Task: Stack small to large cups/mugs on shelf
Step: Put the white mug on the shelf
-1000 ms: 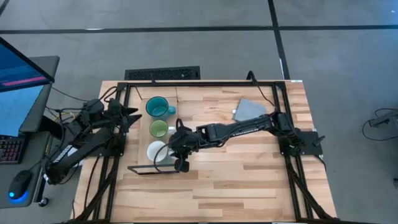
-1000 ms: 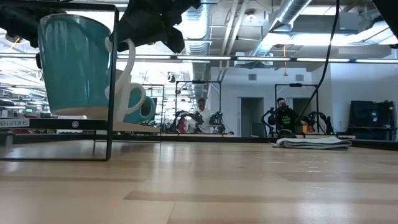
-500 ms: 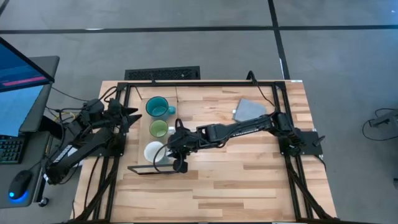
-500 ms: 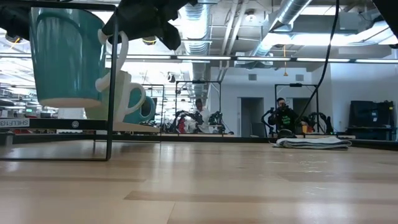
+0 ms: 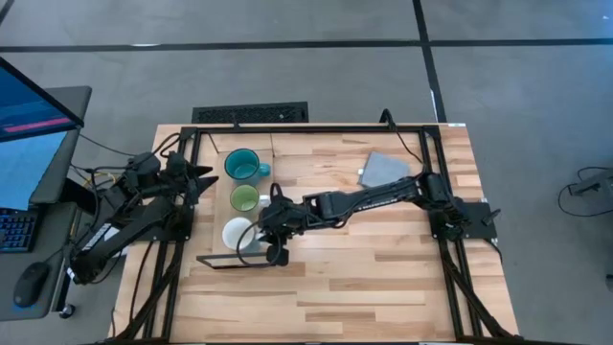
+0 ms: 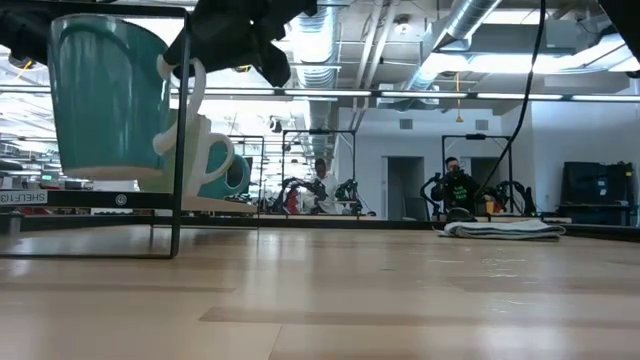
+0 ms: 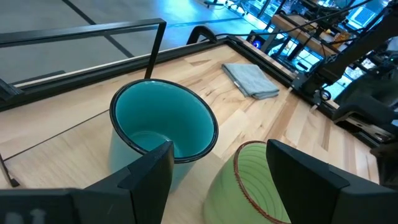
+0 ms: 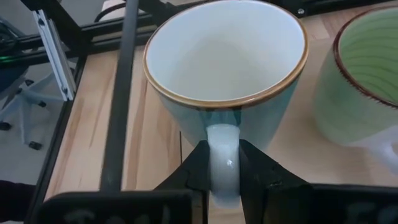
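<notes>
Three mugs stand in a row along the light-wood shelf (image 5: 222, 187). The teal mug (image 5: 245, 165) is farthest and the light green mug (image 5: 244, 198) is in the middle, both resting on their bases. The nearest is the white mug (image 5: 239, 234), white inside and pale teal outside. My right gripper (image 5: 264, 233) is shut on it. In the low view this mug (image 6: 105, 95) hangs just above the shelf board (image 6: 215, 205), behind the black frame post (image 6: 181, 150). My left gripper (image 7: 217, 180) waits open at the shelf's left side, short of the teal mug (image 7: 163, 127) and green mug (image 7: 255, 180). My right gripper pinches the white mug's handle (image 8: 222, 149) between its two fingers (image 8: 194, 167), one on each side of the loop. The fingers come from the table's right, slanting down. The mug stays upright with its mouth up, its base (image 6: 100, 172) a little clear of the shelf board.
A folded grey cloth (image 5: 383, 169) lies on the table at the far right. The shelf's black frame (image 5: 215, 261) closes its near end beside the held mug. Bare tabletop spreads over the near and right parts (image 5: 383, 278).
The white mug in my right gripper has risen a little off the shelf board and tipped from a slight lean to nearly upright, then sunk back a touch. The gripper has stayed shut on the handle.
</notes>
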You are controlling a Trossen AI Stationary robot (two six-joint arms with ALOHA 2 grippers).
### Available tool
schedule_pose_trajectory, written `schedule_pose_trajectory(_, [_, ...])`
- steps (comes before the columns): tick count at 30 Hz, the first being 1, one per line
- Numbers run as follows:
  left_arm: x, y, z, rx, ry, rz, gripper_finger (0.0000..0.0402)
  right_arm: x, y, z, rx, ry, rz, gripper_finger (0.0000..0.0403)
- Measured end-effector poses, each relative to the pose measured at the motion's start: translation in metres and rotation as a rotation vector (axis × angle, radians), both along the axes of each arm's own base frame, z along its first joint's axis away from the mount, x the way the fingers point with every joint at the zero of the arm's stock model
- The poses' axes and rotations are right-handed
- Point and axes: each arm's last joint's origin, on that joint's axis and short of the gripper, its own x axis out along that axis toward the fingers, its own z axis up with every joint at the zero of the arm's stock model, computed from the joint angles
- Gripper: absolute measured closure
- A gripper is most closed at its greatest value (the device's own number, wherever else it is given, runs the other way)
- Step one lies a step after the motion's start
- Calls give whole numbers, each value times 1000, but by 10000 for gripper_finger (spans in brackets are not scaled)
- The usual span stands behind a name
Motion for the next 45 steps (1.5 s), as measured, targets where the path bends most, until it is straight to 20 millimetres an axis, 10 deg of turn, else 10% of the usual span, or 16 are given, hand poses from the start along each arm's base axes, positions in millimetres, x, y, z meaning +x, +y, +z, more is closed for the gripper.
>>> schedule_pose_trajectory(45, [0, 0, 0, 0, 0, 0, 154, 3, -4, -22, 8, 91, -21, 319])
